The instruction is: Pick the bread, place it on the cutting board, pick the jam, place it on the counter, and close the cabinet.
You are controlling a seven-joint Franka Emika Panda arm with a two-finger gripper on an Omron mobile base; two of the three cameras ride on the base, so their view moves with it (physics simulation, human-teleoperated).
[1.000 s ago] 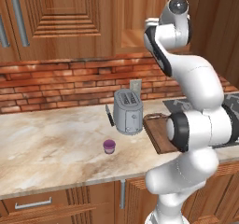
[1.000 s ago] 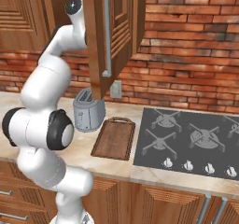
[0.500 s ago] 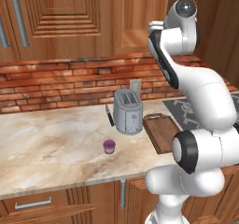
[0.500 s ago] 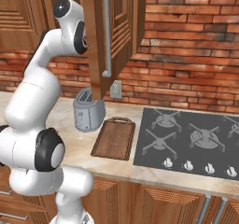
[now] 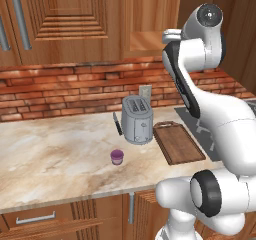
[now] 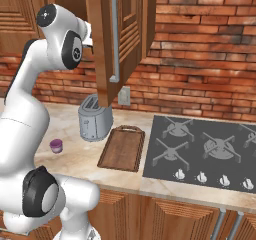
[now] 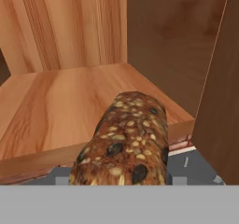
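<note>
We grip the bread [image 7: 123, 141] between the widely spread gripper [image 7: 116, 180] fingers, just in front of the cabinet [image 6: 117, 39] shelf. The jam [image 5: 117, 157] sits on the counter [image 5: 55, 154]. Next we must lower the bread onto the board [image 5: 178, 142].

No readable text anywhere: no labels, brands, numbers or signs on anything in these views right now.

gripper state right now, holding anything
Gripper: closed on the bread, at the open cabinet.
</note>
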